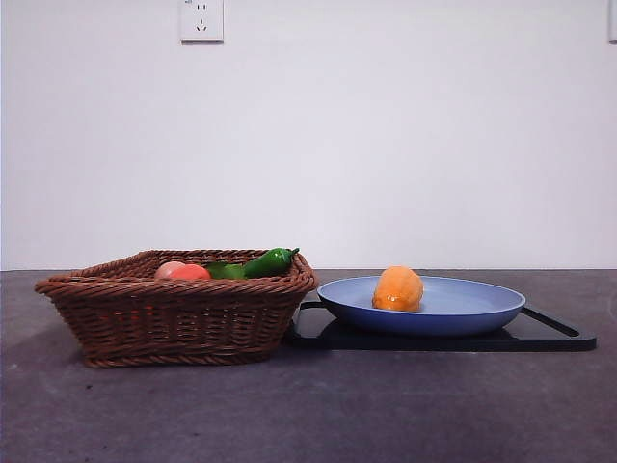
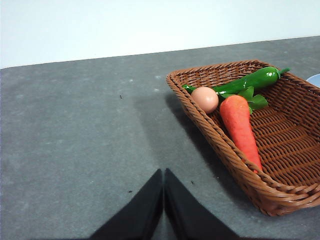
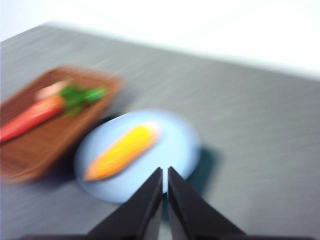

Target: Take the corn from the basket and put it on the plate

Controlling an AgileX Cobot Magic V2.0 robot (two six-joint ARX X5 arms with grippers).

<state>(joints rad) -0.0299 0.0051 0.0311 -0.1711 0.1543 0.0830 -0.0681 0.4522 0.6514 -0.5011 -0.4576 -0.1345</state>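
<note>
- Front view: dark grey table (image 1: 308, 415) under a plain white wall (image 1: 386, 145), with a socket (image 1: 201, 19) high up on it.
- Open table surface in front of everything and to the far left and right; no arm visible here.
- Brown wicker basket (image 1: 178, 323) at the left, holding a pinkish egg (image 1: 183, 272) and a glossy green pepper (image 1: 267, 261) that rise just above the braided rim.
- Light-blue plate (image 1: 482, 313) at the right, resting on a flat black tray (image 1: 549, 338), its edge just beside the basket.
- Corn (image 1: 398, 288) lying on the plate, left of its middle, out of the basket.
- Left wrist view: left gripper (image 2: 163, 172) above bare grey table, beside the basket (image 2: 210, 142) and apart from it, fingers together and holding nothing.
- Inside the basket, the pepper (image 2: 255, 80) along the far wall, the egg (image 2: 205, 99) in a corner touching an orange-red carrot (image 2: 240, 125) that lies along the near wall.
- Right wrist view, strongly blurred: right gripper (image 3: 165, 172) high in front of the plate (image 3: 177, 150), fingers nearly together with only a thin slit between them, empty.
- Corn (image 3: 122, 150) lying slantwise on the plate; basket (image 3: 35, 150) beside it with the carrot (image 3: 30, 117) and green leaves; wide bare table on the other side.
</note>
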